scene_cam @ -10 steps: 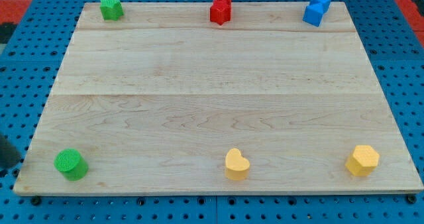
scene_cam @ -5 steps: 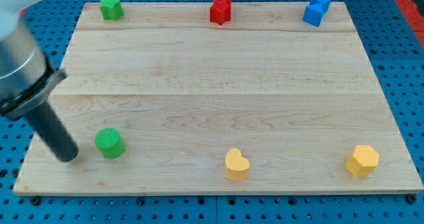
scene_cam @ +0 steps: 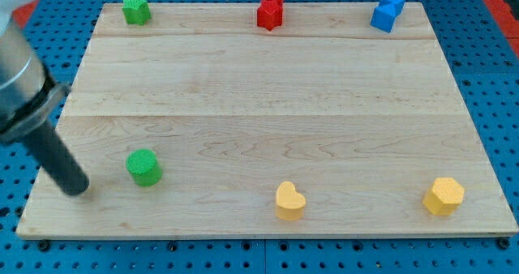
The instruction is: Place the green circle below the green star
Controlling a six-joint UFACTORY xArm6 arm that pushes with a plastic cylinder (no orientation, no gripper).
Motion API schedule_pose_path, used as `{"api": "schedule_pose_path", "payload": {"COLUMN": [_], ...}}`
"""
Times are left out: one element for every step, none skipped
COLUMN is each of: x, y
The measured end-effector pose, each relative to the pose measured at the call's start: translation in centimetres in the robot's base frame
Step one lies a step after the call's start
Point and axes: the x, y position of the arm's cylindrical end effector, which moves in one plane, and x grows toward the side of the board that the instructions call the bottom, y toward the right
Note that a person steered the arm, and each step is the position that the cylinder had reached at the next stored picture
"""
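Note:
The green circle point(scene_cam: 143, 167) lies near the view's bottom left of the wooden board point(scene_cam: 268, 104). The green star point(scene_cam: 135, 10) sits at the board's top left corner, far above the circle. My tip point(scene_cam: 77, 188) rests on the board to the left of the green circle, a short gap away and slightly lower. The dark rod slants up to the view's left edge.
Two stacked-looking red blocks point(scene_cam: 271, 9) sit at the top middle and two blue blocks point(scene_cam: 388, 10) at the top right. A yellow heart point(scene_cam: 289, 200) lies at the bottom middle and a yellow hexagon point(scene_cam: 443, 196) at the bottom right. Blue pegboard surrounds the board.
The rod came into view from the left. The green circle has slid right and up from the bottom left corner. My tip has drawn back slightly left of it.

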Motion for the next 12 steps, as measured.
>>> {"api": "schedule_pose_path", "payload": {"x": [1.4,-1.9,-7.9,-13.3,-14.7,-9.0,-6.5,-11.1,-18.7,-26.2,-28.6,-23.5], "y": [4.4,7.4,6.8,5.4,5.3,4.5,7.3,10.7,9.2,6.3,6.2,6.2]}}
